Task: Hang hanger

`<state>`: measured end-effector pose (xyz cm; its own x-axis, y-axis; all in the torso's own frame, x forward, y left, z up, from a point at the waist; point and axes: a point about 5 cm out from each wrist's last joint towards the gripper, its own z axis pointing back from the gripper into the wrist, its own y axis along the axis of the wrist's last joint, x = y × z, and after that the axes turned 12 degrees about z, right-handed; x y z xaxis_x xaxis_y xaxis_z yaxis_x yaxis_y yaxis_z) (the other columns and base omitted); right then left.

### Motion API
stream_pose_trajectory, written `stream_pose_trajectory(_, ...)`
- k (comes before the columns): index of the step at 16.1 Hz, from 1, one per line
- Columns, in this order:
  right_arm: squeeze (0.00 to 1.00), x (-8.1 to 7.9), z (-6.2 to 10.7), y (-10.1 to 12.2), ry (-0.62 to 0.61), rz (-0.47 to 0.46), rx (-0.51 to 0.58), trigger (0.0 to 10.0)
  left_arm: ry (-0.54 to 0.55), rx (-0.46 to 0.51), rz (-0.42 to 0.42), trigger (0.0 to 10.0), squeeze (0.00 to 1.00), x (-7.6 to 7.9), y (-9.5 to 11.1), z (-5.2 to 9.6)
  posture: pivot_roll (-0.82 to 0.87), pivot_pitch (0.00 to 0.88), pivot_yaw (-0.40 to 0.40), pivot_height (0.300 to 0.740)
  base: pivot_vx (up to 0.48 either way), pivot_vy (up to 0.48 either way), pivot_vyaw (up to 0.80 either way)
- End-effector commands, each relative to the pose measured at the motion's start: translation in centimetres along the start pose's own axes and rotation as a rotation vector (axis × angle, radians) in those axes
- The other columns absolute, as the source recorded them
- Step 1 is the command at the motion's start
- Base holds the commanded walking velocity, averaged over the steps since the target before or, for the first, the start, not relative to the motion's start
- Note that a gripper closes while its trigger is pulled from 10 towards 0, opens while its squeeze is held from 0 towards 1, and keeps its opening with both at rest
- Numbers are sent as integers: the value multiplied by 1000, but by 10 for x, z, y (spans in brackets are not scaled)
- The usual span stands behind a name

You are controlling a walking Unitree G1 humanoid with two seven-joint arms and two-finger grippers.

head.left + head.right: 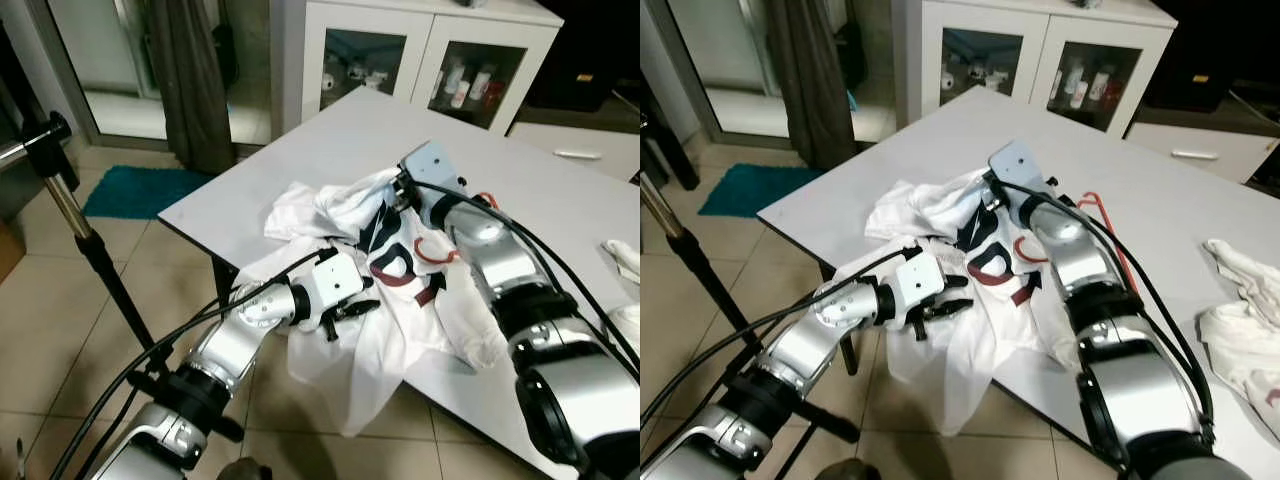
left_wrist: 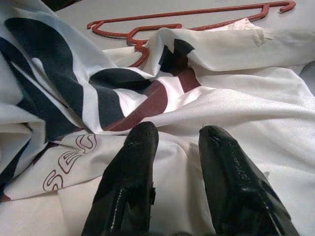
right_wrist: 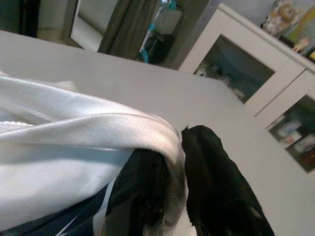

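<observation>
- White satin-like shirt (image 1: 380,300) with navy and dark red lettering lies crumpled on the near corner of the pale grey table (image 1: 330,150), its lower part drooping over the table's edge.
- Thin red plastic hanger (image 1: 1102,222) lies flat on the tabletop just beyond the shirt, its hook lying on top of the fabric; in the left wrist view (image 2: 187,22) it lies past the folds.
- Right gripper (image 3: 182,162) is at the far side of the heap, its black fingers (image 3: 211,182) pinching a fold of the white cloth between them.
- Left gripper (image 2: 177,142) rests on the shirt's near part at the table edge, its two fingers (image 2: 135,172) slightly apart with nothing held.
- White glass-door cabinet (image 1: 420,50) stands behind the table, and a teal mat (image 1: 135,190) lies on the tiled floor.
</observation>
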<state>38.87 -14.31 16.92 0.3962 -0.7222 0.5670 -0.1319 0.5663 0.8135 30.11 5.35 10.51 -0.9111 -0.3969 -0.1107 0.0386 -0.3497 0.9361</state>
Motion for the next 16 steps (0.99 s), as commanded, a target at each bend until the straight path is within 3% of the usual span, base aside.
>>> stream_pose_trajectory(1, 0, 14, 7, -1, -8, -22, 3, 10000, -2, -10, -11, 10000, 0, 0, 1, -2, 57, 0, -51, 723, 0, 0, 0)
stream_pose_trajectory(2, 0, 14, 7, -1, -8, -22, 3, 10000, -2, -10, -11, 10000, 0, 0, 1, -2, 57, 0, -51, 723, 0, 0, 0)
stream_pose_trajectory(3, 1000, 11, 14, 0, 86, -15, 27, 10000, 0, -11, -11, 10000, 0, 1, 1, -3, 52, 0, -52, 723, 0, 0, 0)
stream_pose_trajectory(4, 1000, 7, 23, 4, 177, 3, 61, 10000, 2, -10, -12, 10000, 0, 1, 1, -3, 50, 0, -53, 723, 0, 0, 0)
stream_pose_trajectory(6, 1000, 7, 26, 6, 194, 2, 73, 10000, 3, -10, -12, 10000, 0, 1, 1, -3, 50, 0, -53, 723, 0, 0, 0)
stream_pose_trajectory(7, 0, 11, 34, 6, 212, 9, 79, 10000, 5, -8, -14, 10000, 0, 1, 1, -4, 45, 0, -54, 723, 0, 0, 0)
stream_pose_trajectory(8, 0, 15, 43, 4, 244, 33, 83, 10000, 5, -6, -15, 10000, 0, 1, 1, -4, 40, 0, -53, 723, 0, 0, 0)
stream_pose_trajectory(12, 0, 29, 63, 2, 243, -10, 77, 10000, 6, -3, -18, 10000, 0, 1, 2, -5, 35, 0, -49, 723, 0, 0, 0)
stream_pose_trajectory(13, 459, 29, 63, 2, 235, -15, 76, 10000, 5, -3, -19, 10000, 0, 1, 2, -5, 35, 0, -49, 723, 0, 0, 0)
stream_pose_trajectory(14, 1000, 28, 63, 4, 236, -25, 81, 10000, 5, -4, -19, 10000, 0, 1, 2, -6, 35, 0, -49, 723, 0, 0, 0)
stream_pose_trajectory(16, 1000, 20, 61, 10, 263, -38, 102, 10000, 4, -2, -21, 10000, 0, 2, 3, -6, 38, 0, -47, 723, 0, 0, 0)
